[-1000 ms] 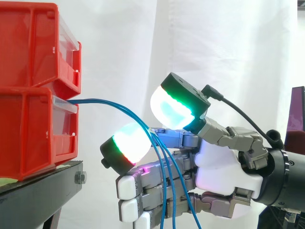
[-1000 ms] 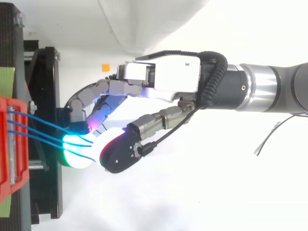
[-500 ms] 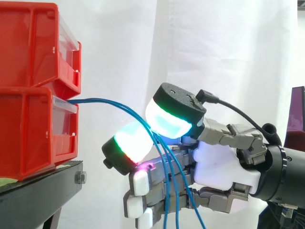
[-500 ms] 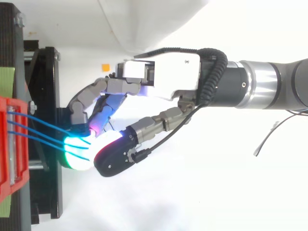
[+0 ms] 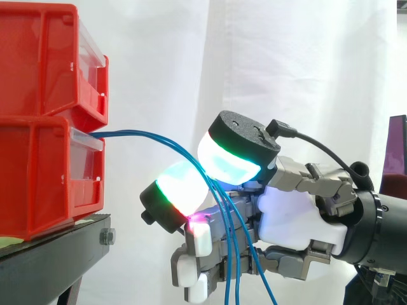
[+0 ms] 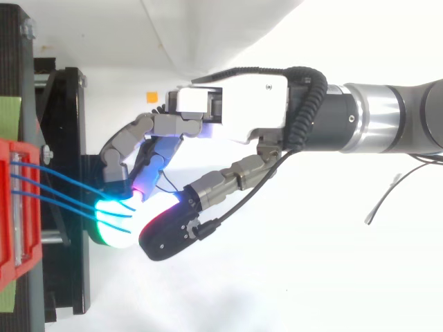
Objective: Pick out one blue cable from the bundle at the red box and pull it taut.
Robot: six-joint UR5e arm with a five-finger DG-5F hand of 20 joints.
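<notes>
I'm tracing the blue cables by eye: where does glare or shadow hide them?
Side view: cables clear against the lit curtain, less distinct where they cross the hand's cyan-glowing pads. Top view: distinct over the dark stand and the bright pad.

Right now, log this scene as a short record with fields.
cables: three blue cables leave the lower red box, arch slack and hang down past the palm
hand: hand beside the box's open front, slightly lower
fingers: fingers curled, glowing pads closed on the cables
separated: cannot tell whether one cable is singled out
support: box sits on black stand
</notes>
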